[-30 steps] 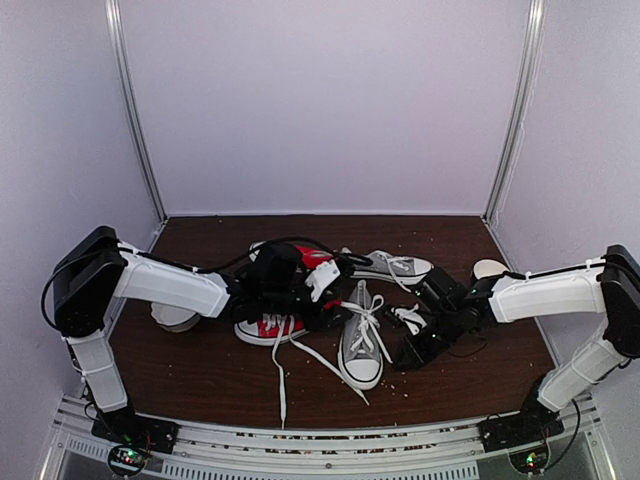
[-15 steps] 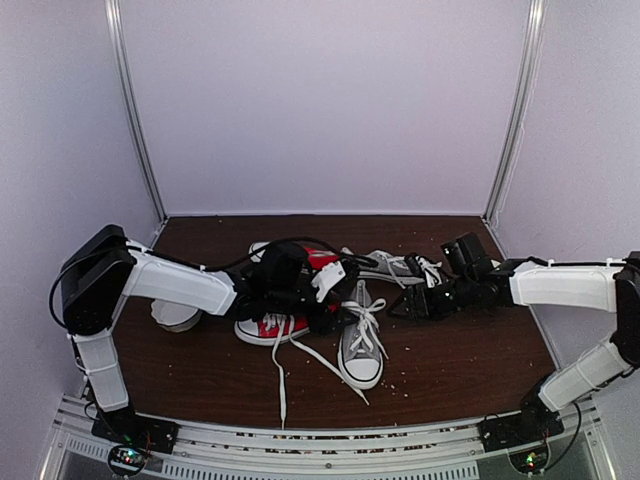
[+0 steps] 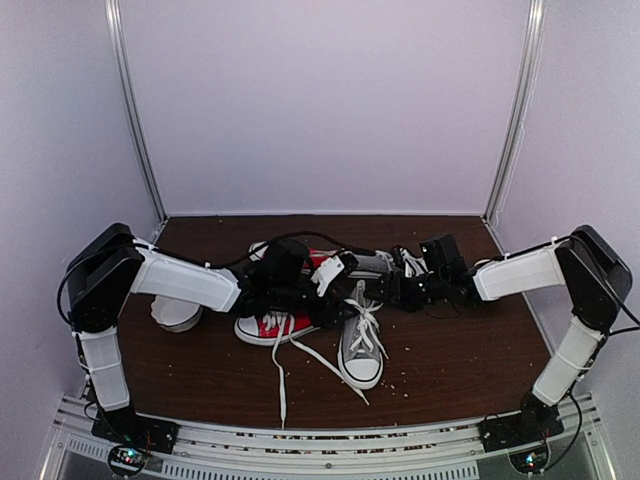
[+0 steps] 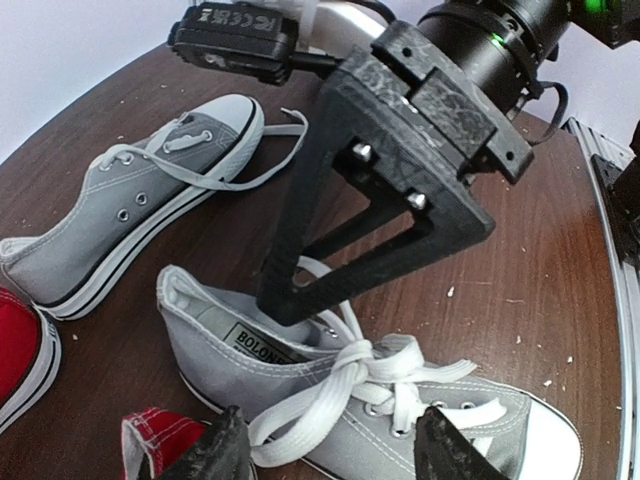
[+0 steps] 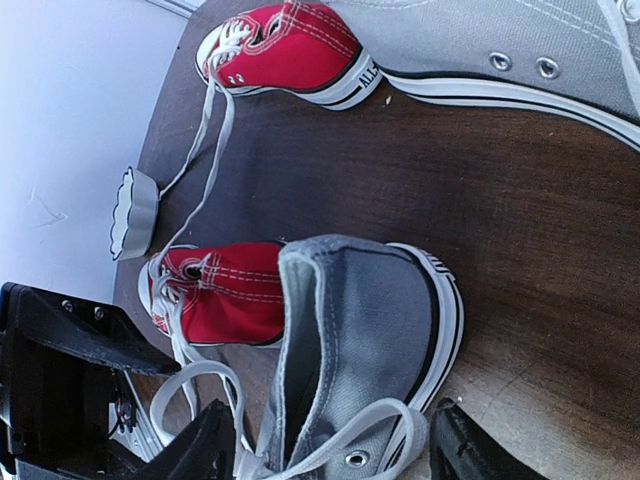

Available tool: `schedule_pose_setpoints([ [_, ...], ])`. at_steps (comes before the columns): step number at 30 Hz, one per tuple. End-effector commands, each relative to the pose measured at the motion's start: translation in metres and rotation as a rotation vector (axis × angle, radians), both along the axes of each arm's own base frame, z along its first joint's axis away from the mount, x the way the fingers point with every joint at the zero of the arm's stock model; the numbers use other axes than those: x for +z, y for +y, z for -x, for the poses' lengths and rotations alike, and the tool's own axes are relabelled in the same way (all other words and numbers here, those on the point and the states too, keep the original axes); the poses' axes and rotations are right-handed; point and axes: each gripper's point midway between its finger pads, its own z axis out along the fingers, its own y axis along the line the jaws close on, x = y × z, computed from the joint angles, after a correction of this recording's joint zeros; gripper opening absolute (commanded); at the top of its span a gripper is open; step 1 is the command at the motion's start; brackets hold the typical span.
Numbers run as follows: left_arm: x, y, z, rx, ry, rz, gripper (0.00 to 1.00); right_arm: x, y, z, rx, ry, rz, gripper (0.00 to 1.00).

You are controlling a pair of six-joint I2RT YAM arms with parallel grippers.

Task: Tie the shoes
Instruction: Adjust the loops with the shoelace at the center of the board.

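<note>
1. My left gripper [image 4: 335, 452], jaws apart and empty, hovers over the near grey shoe [image 3: 361, 350] in the middle of the table [image 3: 470, 350].
2. Its laces [image 4: 372, 385] lie bunched, with ends trailing toward the front edge. I judge a loose bow is made.
3. The far grey shoe [image 4: 120, 205] sits behind, its lace slack.
4. My right gripper [image 5: 335, 440], released, sits at the near shoe's heel. The far shoe remains to be tied.

Two grey sneakers [image 3: 361, 350] in front of me, white laces slack.
The nearer shoe [image 4: 300, 385] stands on its sole, white toe cap pointing my way, its laces [image 4: 375, 375] tied in a loose bow over the tongue. The other shoe [image 4: 100, 215] sits just behind its heel, turned crosswise, with one lace [image 4: 235, 178] arcing free off the front.
</note>
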Motion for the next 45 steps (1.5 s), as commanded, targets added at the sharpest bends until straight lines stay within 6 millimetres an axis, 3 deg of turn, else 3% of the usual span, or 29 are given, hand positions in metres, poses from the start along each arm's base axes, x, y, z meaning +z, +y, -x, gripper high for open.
schedule_pose_setpoints([
  [1,0.012,0.0,-0.018,0.056,-0.004,0.052,0.56,0.0,-0.007,-0.012,-0.05,-0.033,0.041,0.66],
  [6,0.011,-0.003,-0.015,0.029,0.003,0.063,0.46,-0.002,0.004,-0.014,-0.026,-0.01,-0.016,0.65],
  [9,0.013,-0.005,-0.014,0.019,0.004,0.072,0.43,-0.004,0.007,-0.015,-0.022,0.005,-0.04,0.58],
  [14,0.01,-0.004,-0.014,0.021,0.005,0.066,0.25,-0.004,0.008,-0.011,-0.016,0.012,-0.049,0.29],
  [17,0.009,0.0,-0.016,0.041,0.008,0.061,0.02,-0.003,0.002,-0.009,-0.026,0.006,-0.043,0.09],
  [19,0.004,0.005,-0.022,0.085,0.012,0.044,0.0,-0.003,-0.003,-0.006,-0.032,0.004,-0.033,0.0],
  [27,-0.018,0.031,-0.041,0.213,0.079,-0.068,0.0,-0.011,-0.015,0.009,-0.025,0.009,0.016,0.0],
  [45,-0.034,0.031,-0.045,0.224,0.123,-0.146,0.0,-0.035,-0.03,0.031,-0.01,0.041,0.068,0.0],
])
